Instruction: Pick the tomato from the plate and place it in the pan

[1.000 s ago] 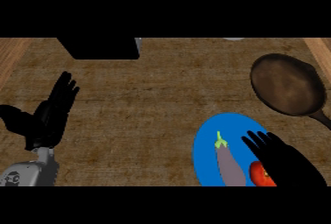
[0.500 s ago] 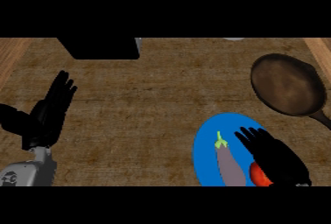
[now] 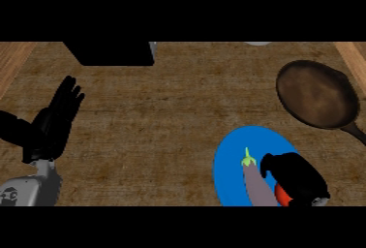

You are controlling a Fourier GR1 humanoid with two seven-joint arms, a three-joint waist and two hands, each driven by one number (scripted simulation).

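Closing on the tomato [image 3: 283, 195] is the step in hand, as I judge it: the right hand [image 3: 295, 175] sits over the lower right part of the plate [image 3: 232, 167], its fingers [image 3: 275, 161] curled down around the red fruit, so that only a small red patch shows under the palm, at the lower edge of the view. I take the hand to be grasping the tomato, but I cannot tell if the fruit is already off the plate or rests on it. The tomato is on the blue plate, just beside an eggplant [image 3: 259, 186] that lies to its left. The tomato looks round, so I can give no long axis and no direction for it; too little of it shows. The eggplant is the long thing here: its axis runs from the lower edge up and a little to the left, with the green stem pointing away from the robot. The next move calls for a lift straight up, without pushing the eggplant, then a carry away from the robot and slightly to the right, to the pan [image 3: 316, 94], which lies well apart from the plate near the right edge of the counter [image 3: 164, 131]. The left hand [image 3: 53, 123] rests at the left, fingers straight and released.
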